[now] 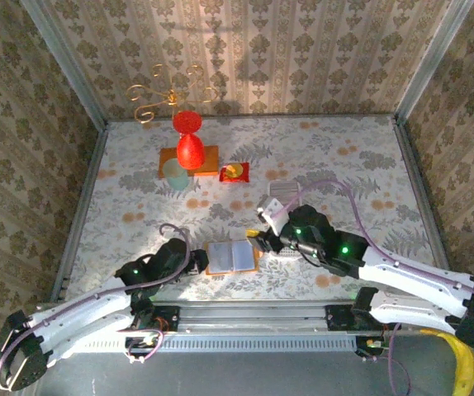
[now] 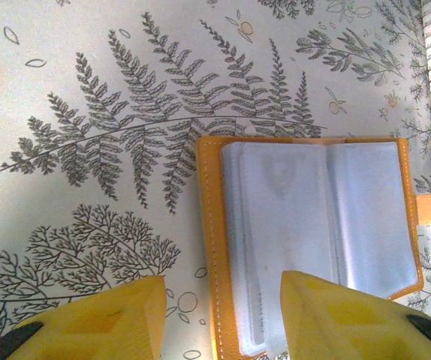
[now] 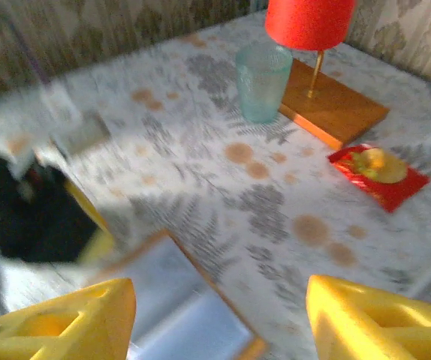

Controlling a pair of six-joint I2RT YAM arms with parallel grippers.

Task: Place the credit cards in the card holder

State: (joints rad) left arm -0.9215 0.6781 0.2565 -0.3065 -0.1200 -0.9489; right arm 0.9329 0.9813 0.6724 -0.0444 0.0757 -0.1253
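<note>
At the near edge of the desk, the left gripper is partly open with nothing between its yellow fingers. One finger is over bare patterned cloth and the other over the near part of the card holder, so it straddles the holder's left orange border; whether it touches cannot be told. The holder lies flat and open, its clear sleeves facing up, just in front of the two arm bases and between the two grippers. The right gripper hangs just beside the holder's right edge, also partly open and empty. Farther back lies a small pale grey rectangle, too small to tell whether it is the cards. Beyond it sit a red packet, a teal cup and a red lamp on an orange base. A gold wire ornament stands against the back wall.
</note>
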